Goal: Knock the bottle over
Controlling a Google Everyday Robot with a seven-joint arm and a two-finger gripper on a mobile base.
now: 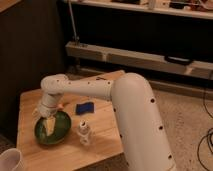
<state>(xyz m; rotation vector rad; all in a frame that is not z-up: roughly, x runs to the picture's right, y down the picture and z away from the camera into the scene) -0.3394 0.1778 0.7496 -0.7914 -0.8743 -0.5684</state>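
The bottle [84, 133] is small, pale and translucent with a white cap. It stands upright on the wooden table [102, 145], just right of the green bowl [53, 130]. My gripper [47, 123] hangs from the white arm [90, 89] and points down over the left part of the bowl. It is left of the bottle and apart from it.
A flat blue sponge [85, 107] lies behind the bottle. A white cup [11, 160] stands at the front left corner of the table. The thick white arm link [140, 125] crosses the table's right side. A dark wall with a shelf rail [140, 57] stands behind.
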